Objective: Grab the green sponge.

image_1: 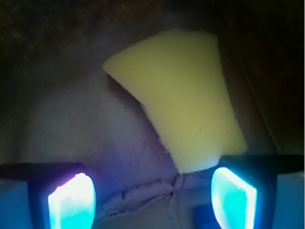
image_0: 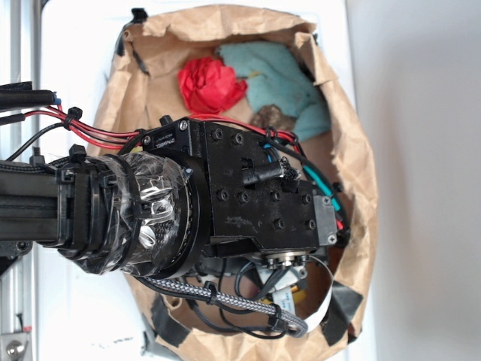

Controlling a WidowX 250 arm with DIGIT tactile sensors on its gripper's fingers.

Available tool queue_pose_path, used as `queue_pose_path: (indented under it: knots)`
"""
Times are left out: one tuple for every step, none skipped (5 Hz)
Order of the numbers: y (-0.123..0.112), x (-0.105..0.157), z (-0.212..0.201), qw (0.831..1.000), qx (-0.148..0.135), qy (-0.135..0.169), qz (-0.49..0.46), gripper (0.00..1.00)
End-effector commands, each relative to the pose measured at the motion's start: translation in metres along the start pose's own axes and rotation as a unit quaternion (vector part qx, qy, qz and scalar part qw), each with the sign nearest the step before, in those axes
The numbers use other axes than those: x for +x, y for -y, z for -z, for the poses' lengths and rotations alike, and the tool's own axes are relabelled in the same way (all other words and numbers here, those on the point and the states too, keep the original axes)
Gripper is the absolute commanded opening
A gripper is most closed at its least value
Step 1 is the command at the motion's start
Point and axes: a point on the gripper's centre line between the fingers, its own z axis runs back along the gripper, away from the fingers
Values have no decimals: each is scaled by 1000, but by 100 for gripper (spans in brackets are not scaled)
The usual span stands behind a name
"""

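In the wrist view the green sponge (image_1: 183, 102), a flat yellow-looking trapezoid of foam, lies on the brown paper floor of the bag, ahead of my gripper (image_1: 152, 198). The gripper is open, with nothing between its glowing pads (image_1: 72, 202). The sponge's near corner ends just above the right pad (image_1: 233, 195), without lying between the two. In the exterior view my black wrist block (image_0: 255, 188) hangs over the bag and hides most of the sponge and the fingers.
The brown paper bag (image_0: 349, 143) rings the work area with its raised rim. At its far end lie a red crumpled object (image_0: 210, 84), a pale blue cloth (image_0: 282, 79) and a small brown object (image_0: 272, 116). A torn paper seam (image_1: 157, 193) runs between the pads.
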Motion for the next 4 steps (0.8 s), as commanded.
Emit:
queue_pose_path:
  knots:
    - [-11,10,-19,998,51,38,9,100]
    - [-15,18,-31,995,65,79,-7,100]
    - [-19,17,-40,992,78,97,-16,100]
    - [-22,12,-45,992,76,97,-12,100]
